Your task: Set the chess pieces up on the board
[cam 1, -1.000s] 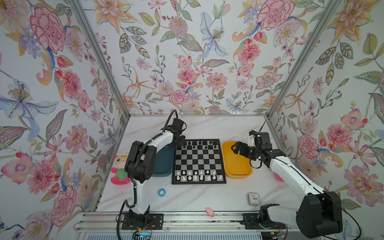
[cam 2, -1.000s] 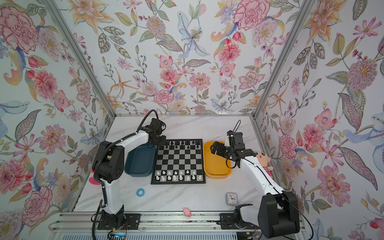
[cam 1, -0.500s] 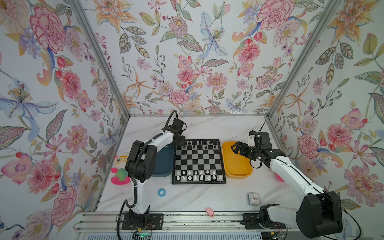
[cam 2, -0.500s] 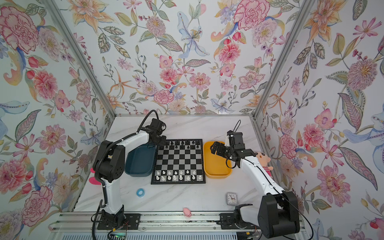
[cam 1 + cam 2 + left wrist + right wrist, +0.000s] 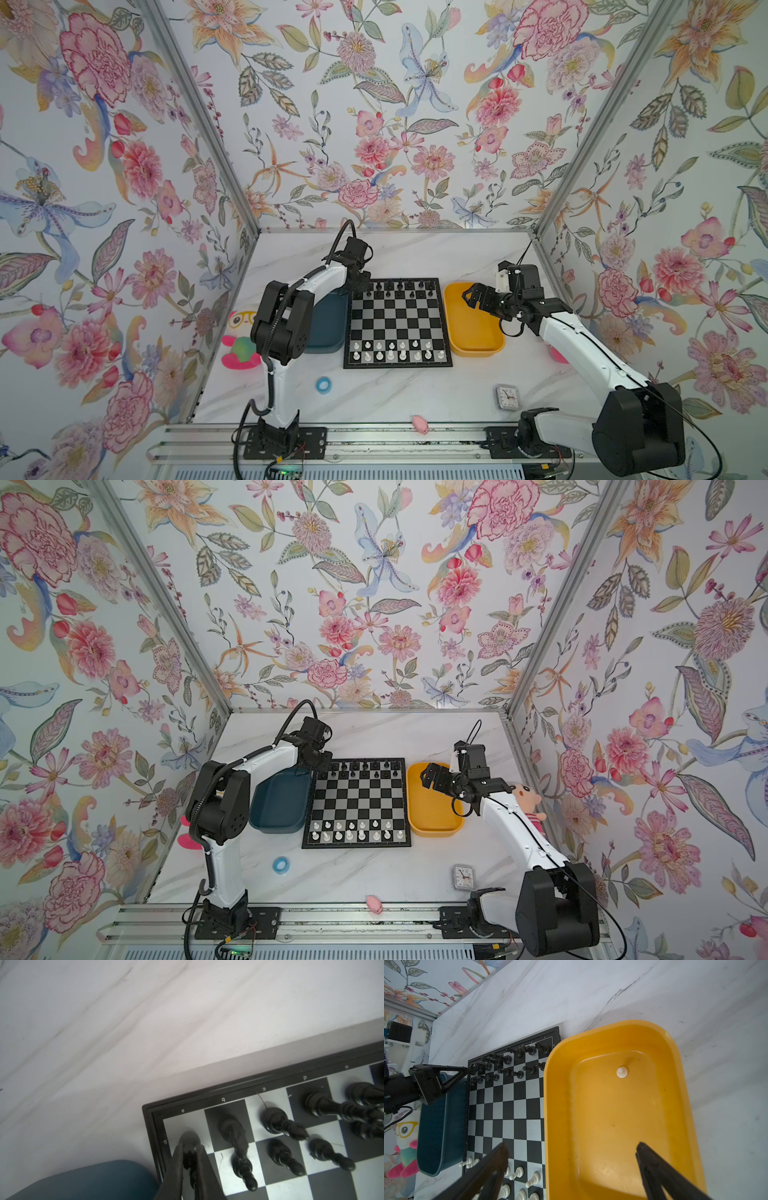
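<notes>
Placement step: my L claw (image 5: 190, 1150) is clenched on a black piece (image 5: 188, 1139) standing on the board (image 5: 239, 1093) at its corner sq, so next I release & lift straight, while R claw (image 5: 572, 1145) hangs released over the bin (image 5: 675, 1064) w/ a lone white pawn (image 5: 622, 1072).

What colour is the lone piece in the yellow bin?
The piece is white; clearest in the right wrist view.

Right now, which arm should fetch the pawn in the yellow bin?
Right: the right gripper hangs open over the yellow bin by the white pawn; the left gripper grips a black piece.
</notes>
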